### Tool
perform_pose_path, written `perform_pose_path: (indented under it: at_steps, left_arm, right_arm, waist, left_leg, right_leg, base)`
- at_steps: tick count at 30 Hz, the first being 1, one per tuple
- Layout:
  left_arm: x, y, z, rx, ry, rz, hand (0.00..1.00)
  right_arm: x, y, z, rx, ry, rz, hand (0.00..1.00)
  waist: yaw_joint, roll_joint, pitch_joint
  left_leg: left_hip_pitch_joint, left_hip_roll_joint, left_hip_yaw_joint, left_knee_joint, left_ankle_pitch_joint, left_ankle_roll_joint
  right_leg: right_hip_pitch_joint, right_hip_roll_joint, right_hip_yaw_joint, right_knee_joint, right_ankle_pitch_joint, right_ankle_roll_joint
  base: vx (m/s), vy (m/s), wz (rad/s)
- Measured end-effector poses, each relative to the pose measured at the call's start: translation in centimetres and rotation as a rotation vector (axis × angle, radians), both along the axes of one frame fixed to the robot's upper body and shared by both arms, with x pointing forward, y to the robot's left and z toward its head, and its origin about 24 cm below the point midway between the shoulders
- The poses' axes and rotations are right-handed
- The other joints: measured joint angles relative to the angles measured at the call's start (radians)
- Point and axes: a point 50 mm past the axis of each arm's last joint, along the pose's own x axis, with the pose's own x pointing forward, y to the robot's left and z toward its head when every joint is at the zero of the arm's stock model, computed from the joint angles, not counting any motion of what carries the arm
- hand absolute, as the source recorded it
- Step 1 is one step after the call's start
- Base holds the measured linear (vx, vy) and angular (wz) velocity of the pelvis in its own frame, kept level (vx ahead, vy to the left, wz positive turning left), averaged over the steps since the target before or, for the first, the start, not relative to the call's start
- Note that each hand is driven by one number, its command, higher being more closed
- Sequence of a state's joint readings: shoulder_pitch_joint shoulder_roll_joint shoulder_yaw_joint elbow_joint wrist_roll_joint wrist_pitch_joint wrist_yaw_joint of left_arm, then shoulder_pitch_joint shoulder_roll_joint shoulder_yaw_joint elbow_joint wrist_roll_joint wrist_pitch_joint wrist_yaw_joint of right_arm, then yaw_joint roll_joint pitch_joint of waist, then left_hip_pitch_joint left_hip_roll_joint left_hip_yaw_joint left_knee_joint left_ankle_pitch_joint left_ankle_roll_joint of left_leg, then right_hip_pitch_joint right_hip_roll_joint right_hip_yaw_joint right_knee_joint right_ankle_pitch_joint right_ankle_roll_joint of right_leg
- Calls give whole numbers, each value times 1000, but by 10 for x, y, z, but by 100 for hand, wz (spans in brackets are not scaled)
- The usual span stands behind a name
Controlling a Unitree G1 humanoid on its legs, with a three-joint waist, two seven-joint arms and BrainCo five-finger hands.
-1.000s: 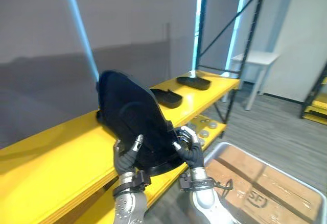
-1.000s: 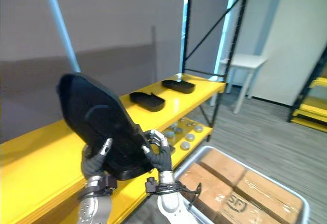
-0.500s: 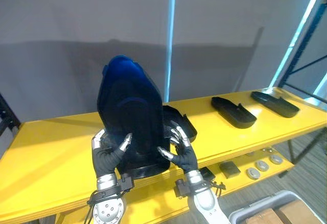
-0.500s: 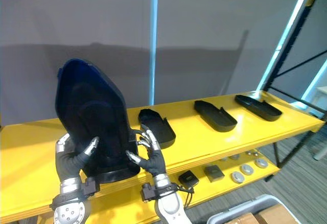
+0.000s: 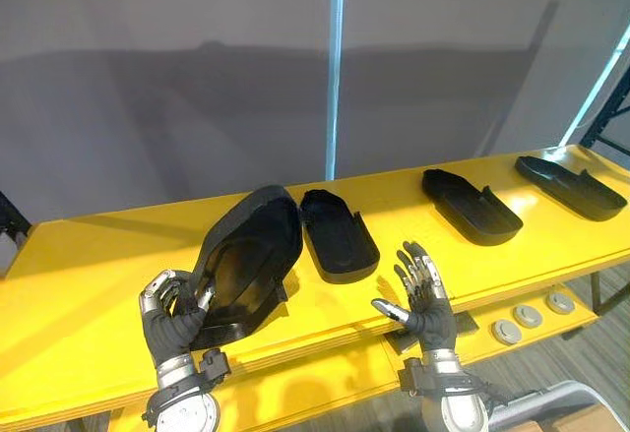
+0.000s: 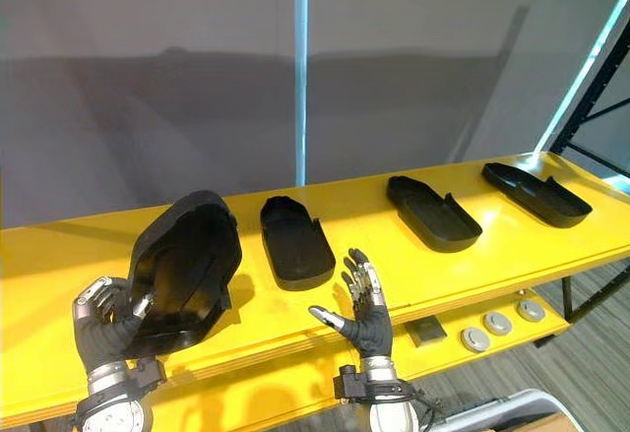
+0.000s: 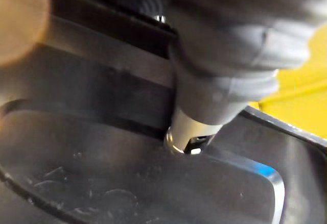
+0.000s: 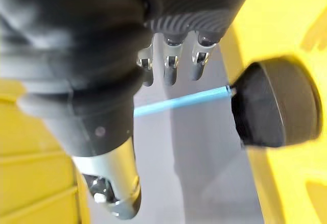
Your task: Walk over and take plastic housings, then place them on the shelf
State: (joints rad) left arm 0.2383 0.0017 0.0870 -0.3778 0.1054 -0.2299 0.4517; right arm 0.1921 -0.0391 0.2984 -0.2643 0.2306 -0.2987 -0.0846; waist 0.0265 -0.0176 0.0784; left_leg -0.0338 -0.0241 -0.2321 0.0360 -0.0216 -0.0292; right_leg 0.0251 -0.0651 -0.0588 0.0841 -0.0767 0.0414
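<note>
A large black plastic housing (image 5: 246, 265) is held tilted above the yellow shelf (image 5: 89, 275) by my left hand. My left hand (image 5: 172, 319) is at the housing's near left rim with its fingers curled over that rim; up close the housing (image 7: 102, 183) shows right past the thumb. My right hand (image 5: 423, 299) hovers over the shelf's front edge, right of the housing and apart from it, fingers (image 8: 171, 60) straight and spread, holding nothing.
Three smaller black housings lie in a row to the right: one (image 5: 340, 235) beside the big one, another (image 5: 471, 206) and a third (image 5: 571, 186) farther along. Round silver parts (image 5: 507, 331) sit on the lower shelf. A grey wall with a blue strip (image 5: 337, 58) stands behind.
The big housing has gone from upright between both hands to tilted over the shelf in my left hand alone. My right hand has let go, opened and drawn off to the right. The camera has shifted.
</note>
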Motion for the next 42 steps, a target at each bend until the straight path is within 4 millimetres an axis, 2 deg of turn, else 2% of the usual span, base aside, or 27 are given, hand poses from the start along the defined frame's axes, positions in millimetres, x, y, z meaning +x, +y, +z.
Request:
perform_pose_path:
  at_steps: [1, 2, 3, 4, 5, 7, 9, 10, 12, 14, 16, 19, 22, 23, 24, 26, 27, 28, 29, 30, 32, 35, 36, 37, 38, 40, 42]
  left_arm:
    - [0, -1, 0, -12, -3, -1, 100]
    - [4, -3, 2, -25, -18, -13, 100]
    - [12, -7, 5, -46, -41, -30, 100]
    - [15, -8, 6, -59, -50, -33, 100]
    - [19, -8, 7, -75, -60, -35, 100]
    - [19, -7, 7, -78, -63, -30, 100]
    - [20, -4, 8, -78, -64, -28, 100]
    - [22, 0, 8, -80, -65, -21, 100]
    - [24, 7, 7, -98, -64, -9, 100]
    - [25, 10, 9, -125, -83, -7, 100]
    - [25, 11, 11, -153, -105, -32, 100]
    - [31, 10, 18, -189, -143, -104, 100]
    - [39, 10, 32, -191, -205, -179, 100]
    - [41, 10, 34, -189, -211, -196, 100]
    - [45, 10, 37, -186, -222, -227, 100]
    - [50, 10, 36, -208, -230, -261, 100]
    - [53, 10, 36, -230, -235, -271, 100]
    - [55, 10, 37, -241, -238, -276, 100]
    - [58, 10, 37, -260, -241, -281, 100]
    - [58, 11, 36, -268, -241, -282, 100]
    - [57, 9, 33, -301, -238, -296, 100]
    - [45, 12, 12, -409, -199, -260, 100]
    - [41, 13, 6, -435, -188, -244, 100]
    - [31, 14, -3, -491, -174, -214, 100]
    - [22, 15, -7, -532, -178, -192, 100]
    - [14, 17, -8, -547, -184, -182, 100]
    - [13, 19, -6, -542, -195, -186, 100]
  right_arm:
    - [0, 1, 0, 0, 0, 6, 0]
    - [1, -2, 1, -2, -4, -7, 0]
    - [4, -9, 1, -16, -7, -37, 0]
    - [7, -13, 1, -24, -6, -58, 0]
    - [11, -21, 1, -27, -5, -99, 0]
    - [13, -26, -2, -32, 10, -128, 0]
    - [14, -26, -2, -31, 9, -128, 0]
    - [15, -22, -2, -23, 8, -119, 0]
    - [20, -19, -6, -25, 28, -111, 0]
    - [22, -21, -16, -26, 74, -137, 0]
    - [22, -26, -23, -41, 107, -161, 0]
    - [19, -37, -29, -109, 131, -220, 0]
    - [16, -44, -38, -177, 182, -280, 0]
    - [14, -47, -43, -172, 207, -301, 0]
    - [3, -56, -55, -158, 278, -366, 0]
    - [-12, -70, -66, -190, 340, -437, 0]
    - [-20, -82, -72, -203, 373, -485, 0]
    - [-24, -87, -75, -209, 394, -512, 0]
    - [-31, -97, -86, -225, 447, -550, 0]
    - [-36, -102, -95, -243, 492, -569, 0]
    - [-55, -114, -129, -275, 671, -611, 0]
    - [-79, -120, -157, -279, 840, -636, 0]
    - [-80, -120, -159, -279, 851, -638, 0]
    - [-83, -121, -161, -283, 865, -645, 0]
    - [-84, -123, -162, -295, 873, -647, 0]
    - [-86, -127, -168, -310, 912, -657, 0]
    - [-94, -130, -180, -302, 988, -679, 0]
  waist:
    - [-1, 6, 1]
    - [-20, 6, 0]
    - [-26, 4, 4]
    - [-25, 7, 8]
    - [-30, 22, 11]
    - [-36, 29, 13]
    - [-42, 27, 15]
    - [-44, 23, 16]
    - [-42, 20, 20]
    - [-37, 15, 23]
    - [-38, 15, 22]
    - [-60, 12, 20]
    - [-61, 14, 19]
    - [-64, 13, 20]
    - [-81, 16, 21]
    - [-106, 15, 19]
    - [-115, 15, 19]
    - [-120, 14, 19]
    - [-126, 17, 20]
    - [-127, 17, 20]
    - [-123, 17, 21]
    - [-103, 20, 36]
    - [-93, 21, 46]
    - [-77, 29, 54]
    - [-59, 50, 55]
    - [-45, 62, 45]
    - [-54, 61, 34]
  left_leg:
    - [-17, 2, 26, 5, -24, 15]
    - [-49, 32, 146, 6, -24, 16]
    - [-87, 76, 304, 42, -24, 17]
    - [-106, 106, 396, 67, -24, 16]
    - [-113, 151, 500, 84, -15, 13]
    - [-106, 140, 521, 82, 53, 4]
    - [-112, 104, 504, 88, 54, 6]
    - [-120, 84, 499, 102, 51, 9]
    - [-123, 67, 471, 128, 40, 14]
    - [-159, 65, 375, 245, -34, 4]
    - [-180, 68, 354, 328, -97, -10]
    - [-189, 48, 394, 387, -163, 35]
    - [-177, 34, 467, 350, -168, 71]
    - [-166, 34, 476, 334, -163, 78]
    - [-132, 32, 480, 290, -146, 99]
    - [-96, 27, 480, 244, -126, 107]
    - [-82, 21, 485, 218, -114, 107]
    - [-79, 18, 487, 208, -108, 106]
    - [-80, 16, 487, 194, -102, 102]
    - [-80, 18, 486, 187, -95, 94]
    - [-81, 32, 478, 178, -92, 86]
    - [-82, 59, 473, 300, -117, 53]
    - [-84, 66, 470, 353, -122, 46]
    - [-115, 80, 437, 483, -125, 41]
    - [-159, 95, 382, 598, -122, 37]
    - [-183, 97, 342, 630, -126, 30]
    - [-168, 109, 351, 596, -172, 12]
  right_leg:
    - [0, -7, -36, -1, 0, 1]
    - [0, -25, -104, -4, -1, 1]
    - [-1, -50, -157, -6, -4, 5]
    - [0, -59, -183, -3, -5, 6]
    - [5, -66, -219, 5, -10, 13]
    - [11, -90, -227, 34, -23, 29]
    - [9, -125, -224, 56, -36, 32]
    - [4, -150, -222, 70, -48, 47]
    - [-6, -165, -200, 79, -50, 51]
    - [-4, -167, -167, 81, -61, 72]
    - [-3, -165, -137, 81, -61, 72]
    - [-18, -195, -91, 110, -62, 69]
    - [-156, -230, -67, 300, -44, 32]
    - [-177, -224, -66, 330, -48, 37]
    - [-180, -165, -36, 345, -64, 62]
    - [-162, -75, 14, 302, -84, 82]
    - [-153, -45, 22, 251, -87, 67]
    - [-149, -37, 21, 219, -83, 60]
    - [-136, -26, 21, 164, -61, 26]
    - [-129, -20, 21, 142, -49, 16]
    - [-96, -2, 17, 76, -17, 7]
    - [-46, 7, 38, 60, -19, 0]
    - [-31, 8, 54, 60, -21, -2]
    - [-10, 15, 87, 60, -27, -8]
    - [-10, 31, 125, 67, -34, -17]
    - [-25, 41, 162, 69, -33, -19]
    - [-34, 29, 162, 67, -15, -15]
  base:
    - [-88, -30, 124]
    - [-91, -21, 159]
    - [-63, -3, 158]
    - [-31, 75, 134]
    - [-4, 106, 87]
    - [22, 249, 67]
    - [6, 261, 41]
    - [-50, 246, 20]
    - [-86, 158, -3]
    - [-91, 80, -27]
    - [-55, 146, -39]
    - [-6, 233, -34]
    - [12, 258, -59]
    - [48, 140, -39]
    - [62, 75, -18]
    - [122, 43, -6]
    - [128, 18, -6]
    - [130, 4, -8]
    - [90, -20, -8]
    - [133, -48, -10]
    - [117, -78, -5]
    - [77, -77, -21]
    - [25, -53, -66]
    - [5, -18, -88]
    - [7, 12, -90]
    - [27, 89, -66]
    - [64, 113, -17]
